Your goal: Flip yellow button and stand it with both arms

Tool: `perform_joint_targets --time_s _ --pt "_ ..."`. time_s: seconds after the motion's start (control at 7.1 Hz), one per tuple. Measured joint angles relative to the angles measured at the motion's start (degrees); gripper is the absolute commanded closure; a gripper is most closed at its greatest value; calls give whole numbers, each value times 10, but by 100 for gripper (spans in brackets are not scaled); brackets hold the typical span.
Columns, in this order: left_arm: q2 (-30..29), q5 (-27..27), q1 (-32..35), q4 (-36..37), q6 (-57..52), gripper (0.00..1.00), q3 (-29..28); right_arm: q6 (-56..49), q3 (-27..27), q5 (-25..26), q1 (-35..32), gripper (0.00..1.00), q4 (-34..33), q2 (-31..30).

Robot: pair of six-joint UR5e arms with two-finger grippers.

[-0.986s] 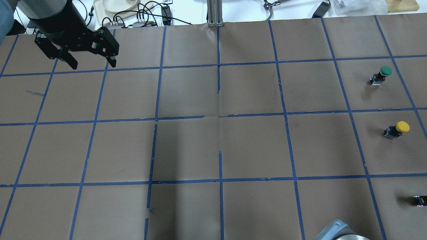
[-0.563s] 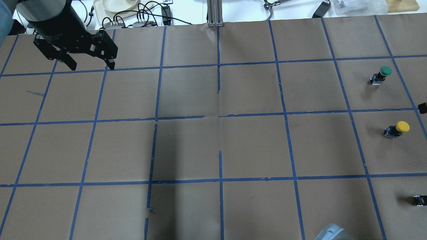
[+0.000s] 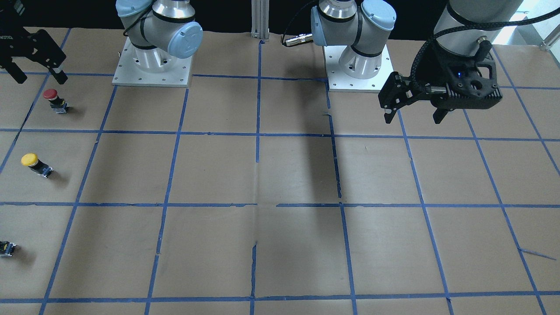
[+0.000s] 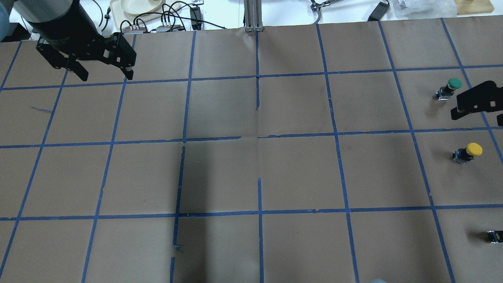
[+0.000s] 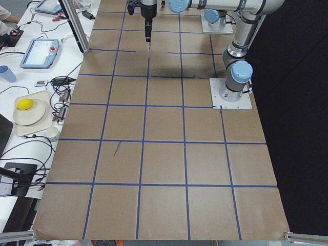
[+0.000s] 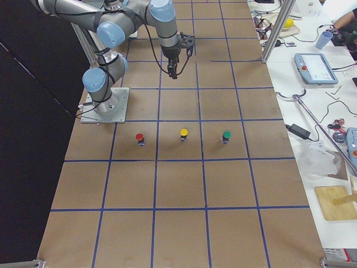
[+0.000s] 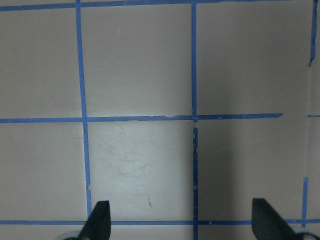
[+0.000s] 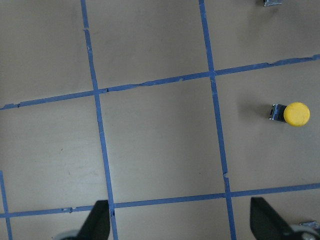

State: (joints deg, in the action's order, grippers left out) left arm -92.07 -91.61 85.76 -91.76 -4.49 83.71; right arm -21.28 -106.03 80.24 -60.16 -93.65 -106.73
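The yellow button is in the right column of grid squares and seems to stand cap up. It also shows in the front view, the right side view and the right wrist view. My right gripper is open and empty, high above the table and apart from the button. Its open fingers frame the bottom of its wrist view. One finger shows at the overhead view's right edge. My left gripper is open and empty over the far left corner, also seen from the front.
A green button stands one square beyond the yellow one, and a red button one square nearer the robot. A small black-and-silver piece is cut off by the overhead frame edge. Cables and a tray lie past the table's far edge.
My right gripper has come into the overhead view from the right edge, near the green button. My left gripper has barely moved. The buttons have not moved.
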Motion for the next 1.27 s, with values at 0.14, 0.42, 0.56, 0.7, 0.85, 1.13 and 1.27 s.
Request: perform_joint_targets --time_s 0.14,0.42,0.56,0.7,0.85,1.13,1.27 --pt "1 -3 0 1 3 0 -1 29 18 10 -28 0 1 16" --pt "1 -5 0 1 9 0 1 113 74 53 -114 0 13 64" --pt "1 -5 0 1 12 0 3 188 97 62 -173 0 21 90" --pt "0 -5 0 2 13 0 3 247 109 67 -230 0 17 110" --pt "-2 -5 -1 3 15 0 1 276 112 68 -269 0 9 121" --pt "-5 -4 -1 3 33 0 -1 286 108 71 -292 0 19 123" --pt "-5 -4 -1 3 39 0 0 288 104 79 -295 0 39 121"
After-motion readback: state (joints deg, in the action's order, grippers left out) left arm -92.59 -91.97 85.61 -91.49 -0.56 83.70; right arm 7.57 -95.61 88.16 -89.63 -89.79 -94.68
